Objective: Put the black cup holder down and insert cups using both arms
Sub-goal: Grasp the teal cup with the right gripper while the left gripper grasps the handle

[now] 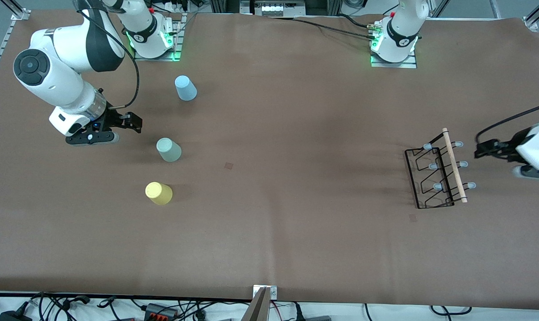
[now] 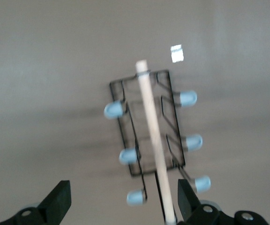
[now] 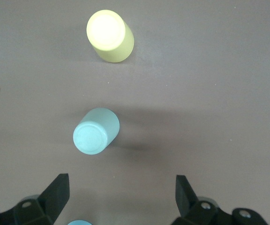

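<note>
Even overhead light leaves soft shadows beside the cups (image 1: 169, 150) — the rack (image 2: 149, 126) looks blurred, the yellow cup (image 3: 109, 35) glares.

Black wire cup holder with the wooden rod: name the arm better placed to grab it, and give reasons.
Left. The left gripper hangs by the black wire cup holder, jaws open, with its wooden rod in the wrist view. The right gripper hangs near the three plastic cups.

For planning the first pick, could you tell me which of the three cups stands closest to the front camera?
The yellow cup: it lies lowest in the front view, nearer than the pale green cup and the light blue cup.
</note>
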Tool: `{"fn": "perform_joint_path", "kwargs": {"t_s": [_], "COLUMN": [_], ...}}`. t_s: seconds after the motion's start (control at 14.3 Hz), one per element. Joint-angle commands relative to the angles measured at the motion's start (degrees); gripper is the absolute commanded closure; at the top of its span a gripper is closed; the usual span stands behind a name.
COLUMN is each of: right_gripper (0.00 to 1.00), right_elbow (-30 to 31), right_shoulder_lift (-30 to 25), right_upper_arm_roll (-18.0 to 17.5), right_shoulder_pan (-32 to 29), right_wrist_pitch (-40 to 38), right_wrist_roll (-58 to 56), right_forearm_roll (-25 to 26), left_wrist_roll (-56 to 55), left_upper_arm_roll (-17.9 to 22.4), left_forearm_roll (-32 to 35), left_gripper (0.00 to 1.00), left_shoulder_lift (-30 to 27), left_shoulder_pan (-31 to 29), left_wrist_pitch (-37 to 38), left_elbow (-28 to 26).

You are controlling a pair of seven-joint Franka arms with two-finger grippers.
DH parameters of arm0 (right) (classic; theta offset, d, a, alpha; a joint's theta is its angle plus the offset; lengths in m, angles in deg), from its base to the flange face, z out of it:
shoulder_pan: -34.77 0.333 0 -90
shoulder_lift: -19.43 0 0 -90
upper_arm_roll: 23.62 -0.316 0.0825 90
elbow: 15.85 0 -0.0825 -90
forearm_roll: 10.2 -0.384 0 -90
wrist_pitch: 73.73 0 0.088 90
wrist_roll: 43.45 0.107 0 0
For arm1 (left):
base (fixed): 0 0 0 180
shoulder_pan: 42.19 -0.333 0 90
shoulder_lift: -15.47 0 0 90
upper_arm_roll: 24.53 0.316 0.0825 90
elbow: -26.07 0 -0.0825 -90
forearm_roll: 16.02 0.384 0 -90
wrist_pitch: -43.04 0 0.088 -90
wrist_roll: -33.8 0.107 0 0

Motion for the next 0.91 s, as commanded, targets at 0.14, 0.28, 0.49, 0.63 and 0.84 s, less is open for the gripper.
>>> {"fn": "perform_joint_path", "kwargs": {"t_s": [0.14, 0.28, 0.49, 0.63, 0.84], "right_gripper": [0.00, 0.00, 0.00, 0.00, 0.00], "right_elbow": [0.5, 0.6, 0.9, 2.2, 3.2], "right_shoulder_lift": [1.6, 1.9, 5.1, 7.0, 10.8], "right_upper_arm_roll": [0.2, 0.2, 0.2, 0.2, 0.2], "right_shoulder_pan": [1.1, 1.9, 3.5, 3.8, 4.3], "right_wrist_pitch": [1.7, 1.6, 5.3, 9.3, 14.4], "right_wrist_roll": [1.4, 5.2, 9.5, 9.5, 9.5], "right_forearm_roll": [-0.8, -0.8, -0.8, -0.8, -0.7], "left_wrist_roll": [-2.1, -2.7, -3.8, -5.0, -5.3], "left_upper_arm_roll": [-0.6, -0.6, -0.6, -0.6, -0.7], "left_forearm_roll": [0.5, 0.5, 0.5, 0.5, 0.5], "left_gripper": [0.00, 0.00, 0.00, 0.00, 0.05], "left_shoulder_lift": [-1.3, 0.1, 2.8, 3.9, 4.0], "left_shoulder_pan": [1.5, 1.9, 2.0, 2.0, 2.0], "left_wrist_pitch": [-7.7, -9.8, -13.9, -16.8, -17.4], "left_elbow": [-7.5, -7.7, -7.9, -8.4, -9.1]}}
